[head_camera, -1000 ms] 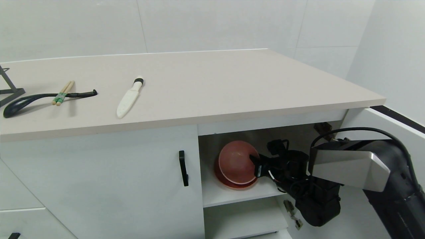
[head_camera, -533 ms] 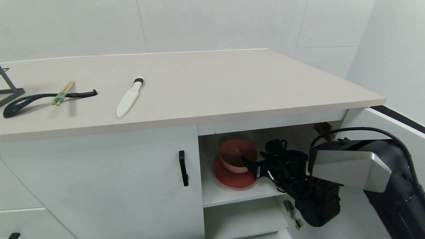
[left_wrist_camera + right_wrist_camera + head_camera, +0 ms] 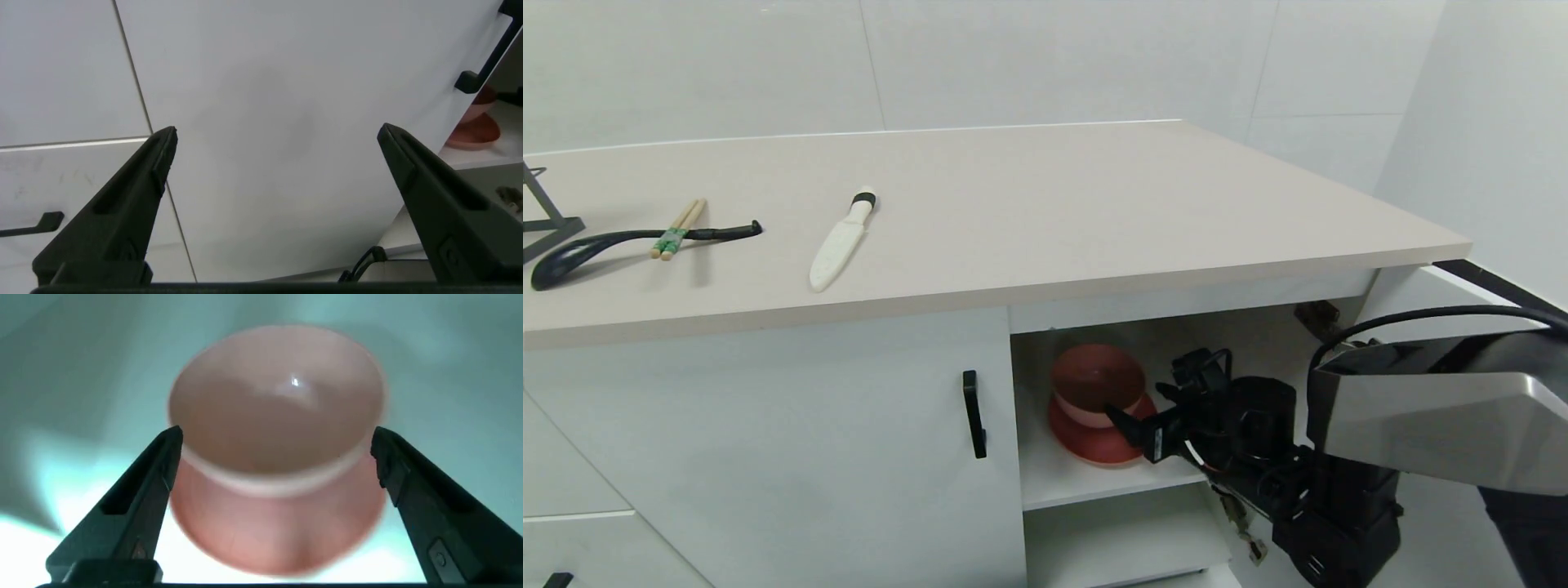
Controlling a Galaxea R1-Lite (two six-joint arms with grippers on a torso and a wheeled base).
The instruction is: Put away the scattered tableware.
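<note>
Right fingers spread flanking pink bowl, contact unclear, plate beneath part-hidden, left fingers spread, empty

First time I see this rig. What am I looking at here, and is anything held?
This is a two-armed robot on wheels. The wide picture comes from a camera on its head; the other two from its wrists, looking out between each gripper's black fingers. On the counter lie a black ladle, chopsticks and a white knife. In the open cabinet a pink bowl sits on a red plate. The right gripper is open, with the bowl ahead between its fingers; the left gripper, also open, faces a white cabinet door. Nothing is held.
</note>
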